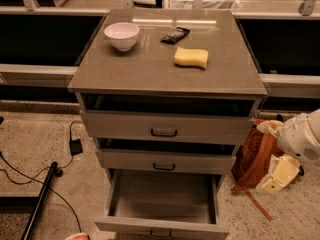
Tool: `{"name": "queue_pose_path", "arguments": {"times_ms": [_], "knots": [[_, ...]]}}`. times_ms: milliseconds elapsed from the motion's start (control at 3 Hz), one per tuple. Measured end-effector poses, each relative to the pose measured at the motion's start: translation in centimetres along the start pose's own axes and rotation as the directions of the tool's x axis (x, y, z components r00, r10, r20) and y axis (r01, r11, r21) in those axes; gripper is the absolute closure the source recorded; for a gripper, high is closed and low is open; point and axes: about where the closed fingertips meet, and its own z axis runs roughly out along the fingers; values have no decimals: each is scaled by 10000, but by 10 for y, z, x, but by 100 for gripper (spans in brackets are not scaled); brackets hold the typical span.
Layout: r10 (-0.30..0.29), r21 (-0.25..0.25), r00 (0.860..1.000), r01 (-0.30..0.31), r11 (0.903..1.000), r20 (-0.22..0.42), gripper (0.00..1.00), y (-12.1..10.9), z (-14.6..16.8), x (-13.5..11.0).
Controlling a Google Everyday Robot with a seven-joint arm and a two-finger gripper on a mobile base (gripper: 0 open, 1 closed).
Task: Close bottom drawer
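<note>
The bottom drawer (161,227) of the grey cabinet (165,74) is pulled far out and its inside looks empty. Its short front panel lies at the lower edge of the view, with the dark handle partly cut off. My gripper (278,176), cream-coloured below a white rounded arm part (302,134), hangs low to the right of the cabinet. It is at about the height of the middle drawer (165,161) and touches no drawer.
The top drawer (165,127) and middle drawer stand slightly open. A white bowl (121,35), a dark packet (175,35) and a yellow sponge (191,57) sit on the cabinet top. An orange-brown backpack (250,156) leans beside the cabinet, behind my gripper. Black cables (74,145) and a black pole (37,201) lie on the floor at left.
</note>
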Motion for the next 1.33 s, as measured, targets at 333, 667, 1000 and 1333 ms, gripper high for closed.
{"name": "queue_pose_path", "arguments": {"times_ms": [333,667,1000,1333], "knots": [[-84,-134,9990,90,9999,440,0,-2,10,6],[55,-293,9991,-43,9996,423,0,-8,46,7],[443,-457,9835,-369,9983,1754,0,-10,110,12],[628,-313,9283,-552,9980,3664,0,-13,166,33]]}}
